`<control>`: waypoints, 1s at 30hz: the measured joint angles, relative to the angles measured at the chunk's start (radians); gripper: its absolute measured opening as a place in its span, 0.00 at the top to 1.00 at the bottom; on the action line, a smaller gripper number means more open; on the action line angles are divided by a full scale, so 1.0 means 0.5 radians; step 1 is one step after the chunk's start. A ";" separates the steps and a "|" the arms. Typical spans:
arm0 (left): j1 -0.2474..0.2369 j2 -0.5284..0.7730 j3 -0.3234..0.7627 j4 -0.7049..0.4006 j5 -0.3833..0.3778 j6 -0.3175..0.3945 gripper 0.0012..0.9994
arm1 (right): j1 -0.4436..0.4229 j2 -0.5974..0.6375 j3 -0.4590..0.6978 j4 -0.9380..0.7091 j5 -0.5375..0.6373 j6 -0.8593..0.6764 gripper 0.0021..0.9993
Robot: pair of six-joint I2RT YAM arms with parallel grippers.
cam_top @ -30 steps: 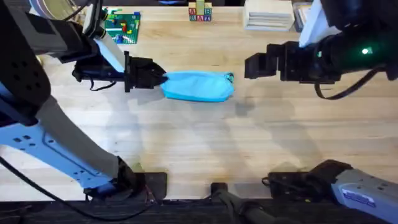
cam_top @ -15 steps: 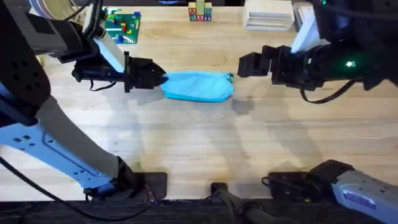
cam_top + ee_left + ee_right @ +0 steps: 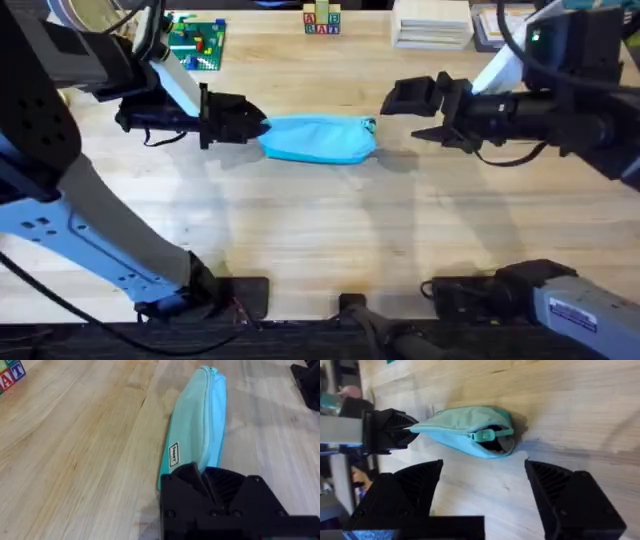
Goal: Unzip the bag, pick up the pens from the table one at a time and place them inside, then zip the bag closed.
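The light blue bag (image 3: 318, 138) lies across the middle of the table (image 3: 320, 230). My left gripper (image 3: 258, 127) is shut on the bag's left end; in the left wrist view its black fingers (image 3: 190, 476) pinch the near end of the bag (image 3: 197, 425). My right gripper (image 3: 405, 115) hovers open just right of the bag's other end. In the right wrist view the bag (image 3: 460, 427) shows a teal pull tab (image 3: 487, 435) and a small gap at that end, ahead of the open right gripper (image 3: 482, 490). The pens are out of view.
A green brick plate (image 3: 197, 40) sits at the back left. Alphabet blocks (image 3: 322, 20) and a white stack (image 3: 432, 22) stand along the back edge. Bare wood stretches in front of the bag.
My right gripper has moved left toward the bag's pull-tab end and turned, its fingers now spread beside it. The left gripper and the bag have not moved.
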 joint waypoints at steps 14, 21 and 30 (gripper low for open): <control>0.000 0.000 0.000 0.000 0.000 0.000 0.96 | -0.102 0.161 -0.159 0.320 -0.364 -0.009 0.00; 0.000 0.000 0.000 0.000 0.000 0.000 0.96 | -0.102 0.367 -0.159 0.457 -0.379 -0.032 0.00; 0.000 0.000 0.000 -0.001 0.000 0.000 0.96 | -0.102 0.627 -0.160 0.713 -0.476 -0.046 0.00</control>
